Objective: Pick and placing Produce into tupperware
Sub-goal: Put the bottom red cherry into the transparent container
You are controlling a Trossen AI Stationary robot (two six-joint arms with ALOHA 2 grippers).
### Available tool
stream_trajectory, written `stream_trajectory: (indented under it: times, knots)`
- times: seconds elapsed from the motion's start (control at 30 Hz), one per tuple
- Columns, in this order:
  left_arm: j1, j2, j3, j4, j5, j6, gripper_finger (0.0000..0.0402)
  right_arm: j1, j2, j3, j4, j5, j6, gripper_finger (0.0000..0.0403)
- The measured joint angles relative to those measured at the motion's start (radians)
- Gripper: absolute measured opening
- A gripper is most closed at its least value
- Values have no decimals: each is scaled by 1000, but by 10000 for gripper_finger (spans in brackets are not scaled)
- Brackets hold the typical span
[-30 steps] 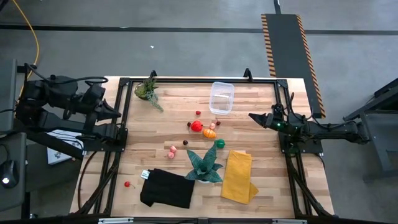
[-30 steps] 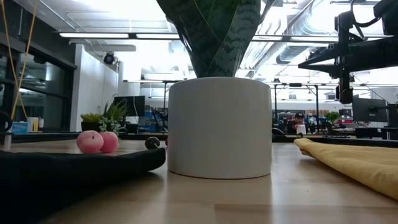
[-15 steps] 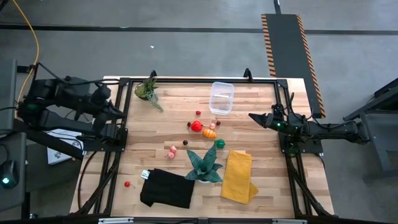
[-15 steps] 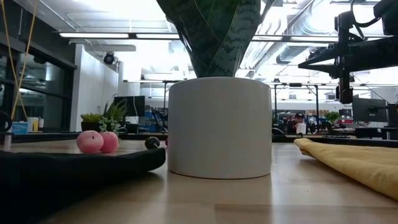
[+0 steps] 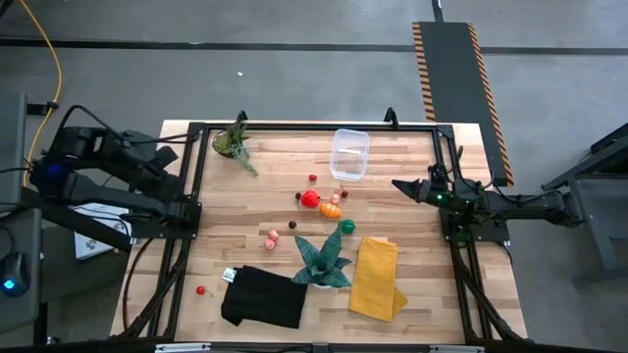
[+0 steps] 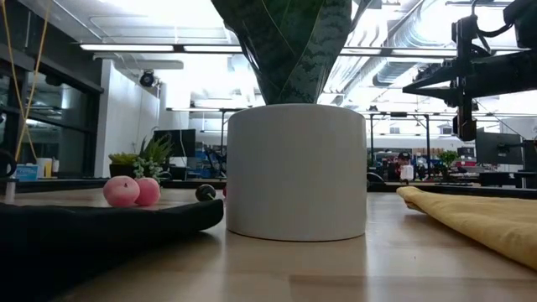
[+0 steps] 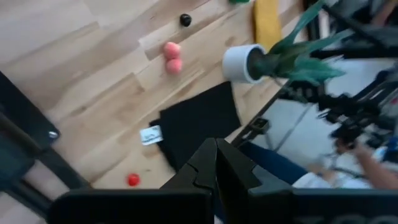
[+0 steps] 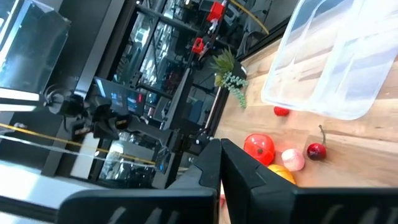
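Clear tupperware (image 5: pixel 349 155) and scattered produce (image 5: pixel 310 199) lie well ahead of the empty, fully closed right gripper (image 5: pixel 398 184), while the left gripper (image 7: pixel 216 163), likewise closed and empty, hangs high over the table's left edge.

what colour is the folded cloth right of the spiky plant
Yellow. The folded cloth shows best in the high view, beside the spiky plant.

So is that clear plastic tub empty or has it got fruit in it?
Empty: the tub shows only bare wood through it; the toy fruits lie outside.
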Motion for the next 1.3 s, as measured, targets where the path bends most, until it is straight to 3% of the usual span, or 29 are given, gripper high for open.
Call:
stream_trajectory:
  times: [0.43, 0.73, 0.97, 1.17, 1.3]
  knots:
    - [0, -15, 1, 2, -37, -113, 0, 0, 0, 0, 4, -92, 4, 0]
    - [-52, 106, -24, 210, -50, -62, 0, 0, 0, 0, 3, -92, -4, 0]
    - [-379, 213, -25, 241, -207, -251, 0, 0, 0, 0, -1, -100, -4, 0]
    - [-743, 277, -25, 254, -545, -575, 0, 0, 0, 0, -6, -102, -37, 0]
    - [-948, 355, -25, 192, -684, -843, 0, 0, 0, 0, -6, -118, -49, 0]
